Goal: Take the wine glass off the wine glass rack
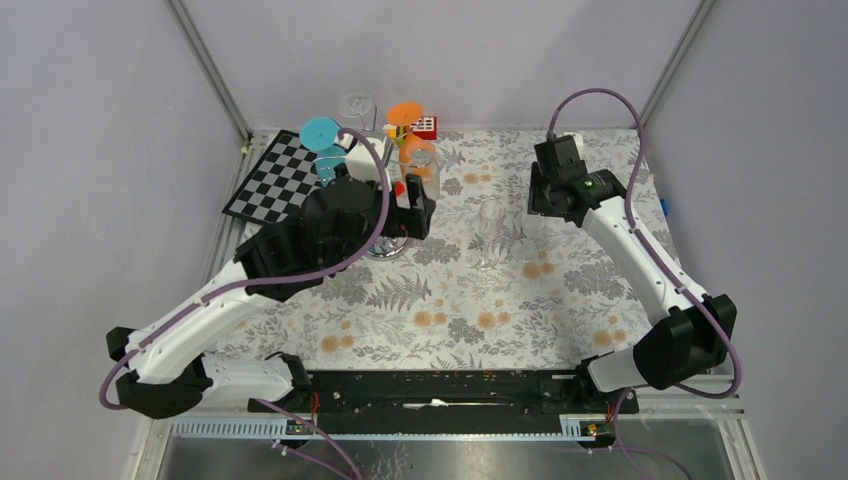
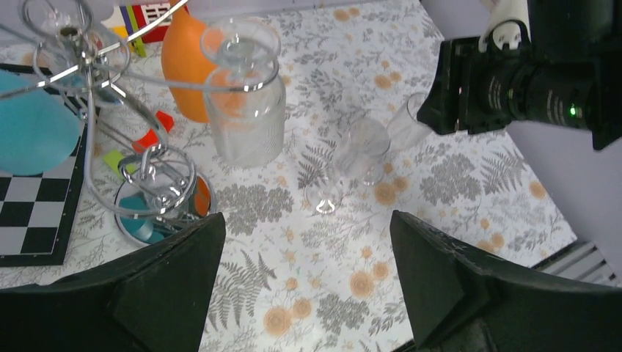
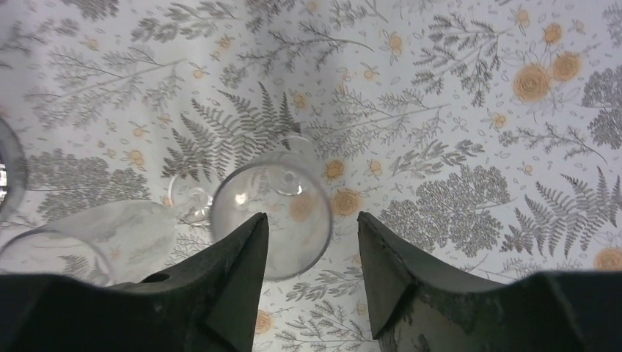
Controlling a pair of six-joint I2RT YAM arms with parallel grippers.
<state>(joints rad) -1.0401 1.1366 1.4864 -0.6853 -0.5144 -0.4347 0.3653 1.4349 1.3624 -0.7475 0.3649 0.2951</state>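
Just to the right of the silver wire wine glass rack with curly looping arms and a shiny round base [image 2: 161, 209], the left arm reaches in from its near-left mount. Its elbow is bent and its wrist is nearly level over the floral-print surface [image 1: 450, 320]. The left claw [image 2: 306, 220] hangs there with its black fingers spread wide and nothing between them.

The right arm comes up from its near-right mount, then folds back toward the rack with the wrist pointing down. The right claw [image 3: 312, 218] has its fingers apart too. It hovers right above a clear stemmed wine glass [image 3: 297, 220] and isn't gripping it.

So the wine glass is off the rack, standing on the surface out to the rack's right and clear of the wire arms. A second clear glass [image 3: 103, 235] sits just beside it, crowding one side of the right claw.

A clear ribbed glass [image 2: 246, 110] sits tight against one of the rack's wire arms, though I honestly can't tell if it's hanging from it. An orange rounded thing [image 2: 183, 66] is right behind that glass. A black-and-white chessboard [image 1: 280, 180] lies on the rack's left.
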